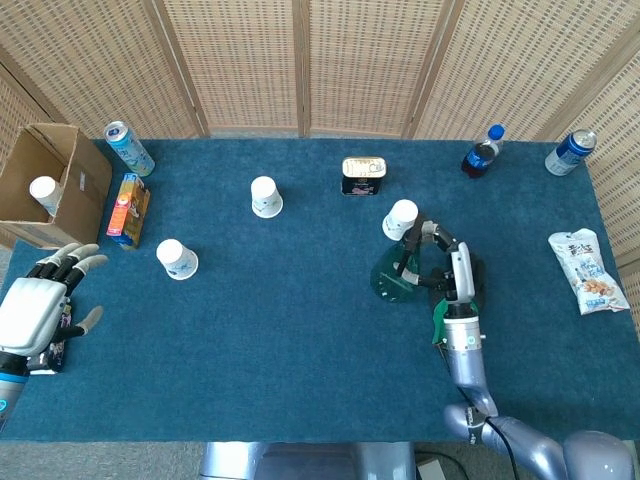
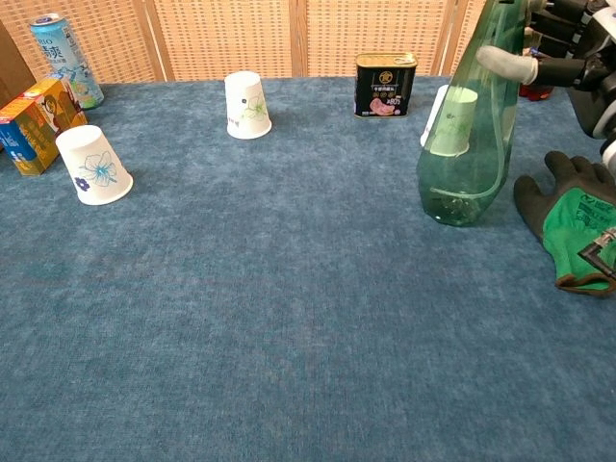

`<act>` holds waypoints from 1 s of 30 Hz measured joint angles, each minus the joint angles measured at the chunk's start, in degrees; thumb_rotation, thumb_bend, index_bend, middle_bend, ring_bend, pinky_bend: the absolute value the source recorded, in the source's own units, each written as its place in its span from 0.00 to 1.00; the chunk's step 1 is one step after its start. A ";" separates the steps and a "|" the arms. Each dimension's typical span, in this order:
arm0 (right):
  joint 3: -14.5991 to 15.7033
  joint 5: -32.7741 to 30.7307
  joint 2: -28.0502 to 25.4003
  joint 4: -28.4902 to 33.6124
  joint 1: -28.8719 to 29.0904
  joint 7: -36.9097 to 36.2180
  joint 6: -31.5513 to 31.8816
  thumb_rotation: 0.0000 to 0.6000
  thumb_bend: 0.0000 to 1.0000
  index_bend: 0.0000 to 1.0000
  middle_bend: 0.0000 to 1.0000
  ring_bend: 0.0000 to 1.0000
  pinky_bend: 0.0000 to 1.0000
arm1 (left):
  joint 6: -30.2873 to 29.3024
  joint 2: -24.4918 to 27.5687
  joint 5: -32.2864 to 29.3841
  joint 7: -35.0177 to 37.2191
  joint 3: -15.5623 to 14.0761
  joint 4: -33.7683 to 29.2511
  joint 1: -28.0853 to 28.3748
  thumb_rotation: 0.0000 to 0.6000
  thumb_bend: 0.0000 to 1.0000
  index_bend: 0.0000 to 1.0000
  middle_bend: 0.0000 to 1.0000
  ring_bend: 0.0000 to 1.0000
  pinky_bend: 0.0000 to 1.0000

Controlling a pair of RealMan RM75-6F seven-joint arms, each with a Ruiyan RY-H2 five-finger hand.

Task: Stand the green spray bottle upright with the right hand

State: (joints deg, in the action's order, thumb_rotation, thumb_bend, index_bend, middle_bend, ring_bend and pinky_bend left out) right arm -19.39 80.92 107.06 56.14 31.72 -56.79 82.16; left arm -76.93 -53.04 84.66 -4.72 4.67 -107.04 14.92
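Note:
The green spray bottle (image 2: pixel 470 135) stands nearly upright on the blue cloth, leaning a little to the right; its see-through body also shows from above (image 1: pixel 393 280). My right hand (image 1: pixel 440 262) grips its upper part, with a fingertip (image 2: pixel 506 62) across the neck at the top right of the chest view. The bottle's top is cut off by that frame's edge. My left hand (image 1: pixel 38 305) hangs open at the near left edge, holding nothing.
A white cup (image 1: pixel 400 219) lies just behind the bottle. A green and black glove (image 2: pixel 573 219) lies right of it. Further off are a tin (image 2: pixel 385 85), two more cups (image 2: pixel 247 105) (image 2: pixel 93 166), cans, a cola bottle (image 1: pixel 482 151), a snack bag (image 1: pixel 588 272) and a cardboard box (image 1: pixel 45 180).

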 measured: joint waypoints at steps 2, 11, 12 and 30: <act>0.06 -0.01 -0.19 0.19 -0.13 0.03 -0.03 1.00 0.18 0.43 0.44 0.39 0.47 | 0.05 -0.02 0.05 0.00 0.00 -0.04 0.05 1.00 0.36 0.20 0.18 0.14 0.22; 0.28 -0.03 -0.99 0.98 -0.37 0.19 -0.65 1.00 0.18 0.40 0.42 0.37 0.47 | 0.16 -0.13 0.22 0.10 -0.11 -0.06 0.13 1.00 0.36 0.20 0.17 0.14 0.21; 0.27 -0.04 -1.08 1.05 -0.40 0.18 -0.66 1.00 0.18 0.40 0.42 0.37 0.47 | 0.17 -0.13 0.22 0.12 -0.10 -0.07 0.15 1.00 0.36 0.20 0.17 0.14 0.21; 1.22 1.07 -2.66 2.47 -0.66 0.26 -1.00 1.00 0.18 0.34 0.39 0.33 0.41 | 0.47 -0.29 0.63 0.10 -0.20 -0.15 0.48 1.00 0.36 0.20 0.17 0.14 0.19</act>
State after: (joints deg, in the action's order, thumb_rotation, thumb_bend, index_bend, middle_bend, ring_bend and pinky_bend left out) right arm -18.17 81.99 104.40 58.62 31.06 -56.53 81.15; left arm -76.47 -53.33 85.29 -4.62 4.47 -107.19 15.40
